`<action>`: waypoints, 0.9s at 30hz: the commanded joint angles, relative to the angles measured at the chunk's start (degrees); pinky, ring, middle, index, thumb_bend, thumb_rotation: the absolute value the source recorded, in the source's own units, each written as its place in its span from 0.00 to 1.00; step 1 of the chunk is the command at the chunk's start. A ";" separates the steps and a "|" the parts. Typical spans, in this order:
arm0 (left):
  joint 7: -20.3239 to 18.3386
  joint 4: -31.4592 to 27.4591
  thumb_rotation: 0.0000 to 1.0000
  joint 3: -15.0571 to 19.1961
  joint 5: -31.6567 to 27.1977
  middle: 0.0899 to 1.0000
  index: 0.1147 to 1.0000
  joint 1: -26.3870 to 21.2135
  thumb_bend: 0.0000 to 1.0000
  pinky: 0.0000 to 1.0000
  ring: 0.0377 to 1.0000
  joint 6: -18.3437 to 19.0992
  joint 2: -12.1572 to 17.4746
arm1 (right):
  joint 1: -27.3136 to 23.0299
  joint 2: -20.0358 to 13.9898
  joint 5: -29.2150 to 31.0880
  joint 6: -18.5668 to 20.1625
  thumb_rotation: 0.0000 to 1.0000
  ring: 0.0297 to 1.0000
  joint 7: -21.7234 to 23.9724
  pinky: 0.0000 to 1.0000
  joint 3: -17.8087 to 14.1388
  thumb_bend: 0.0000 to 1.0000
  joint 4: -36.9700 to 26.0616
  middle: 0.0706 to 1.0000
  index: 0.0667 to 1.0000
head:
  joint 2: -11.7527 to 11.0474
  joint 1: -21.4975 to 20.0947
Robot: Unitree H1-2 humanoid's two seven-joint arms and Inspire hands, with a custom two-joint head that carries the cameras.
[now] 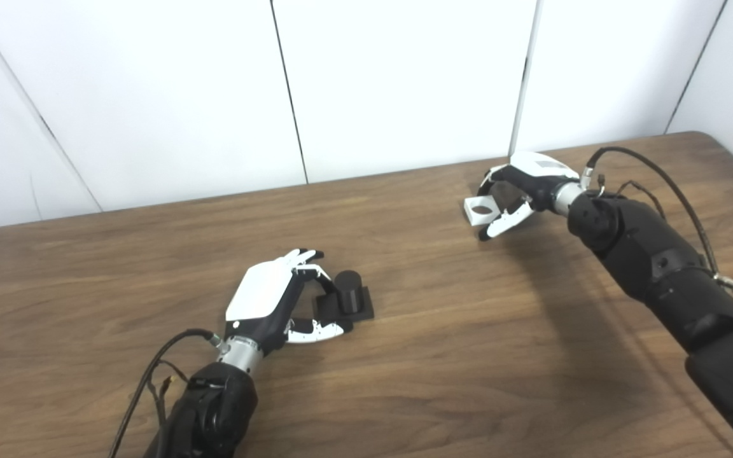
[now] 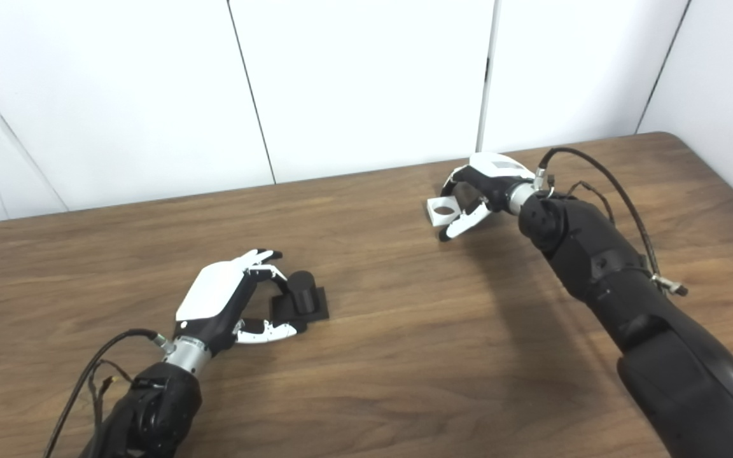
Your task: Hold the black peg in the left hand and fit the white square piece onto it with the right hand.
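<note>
The black peg (image 1: 348, 291), a short cylinder on a square black base, stands upright on the table left of centre. My left hand (image 1: 269, 299) lies at its left side. Its fingers (image 1: 313, 270) curl onto the base's far edge and its thumb presses the near edge, so the hand is shut on the base. The white square piece (image 1: 481, 208), with a round hole in it, is at the far right of the table. My right hand (image 1: 519, 184) arches over it, fingers on its far side and thumb under its near edge, closing on it.
The brown wooden table (image 1: 443, 356) ends at a white panelled wall (image 1: 398, 83) behind both hands. Its right corner is rounded. Loose black cables (image 1: 653, 168) loop off my right forearm, and more hang off my left wrist.
</note>
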 commanded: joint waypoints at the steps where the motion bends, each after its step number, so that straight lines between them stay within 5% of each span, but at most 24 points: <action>1: -0.99 0.28 0.31 0.13 2.72 0.89 0.49 0.33 0.80 0.90 0.93 2.17 1.83 | -1.85 -0.15 -0.78 0.09 0.15 0.90 -2.42 0.94 -0.34 0.52 -0.96 0.84 0.46 | 0.06 -0.06; 27: -1.24 0.32 0.29 0.31 2.57 0.88 0.49 0.13 0.81 0.90 0.93 2.20 1.56 | 0.12 -1.68 0.42 -2.37 0.13 0.88 -5.66 0.96 -2.27 0.52 -4.92 0.79 0.45 | 0.54 -0.03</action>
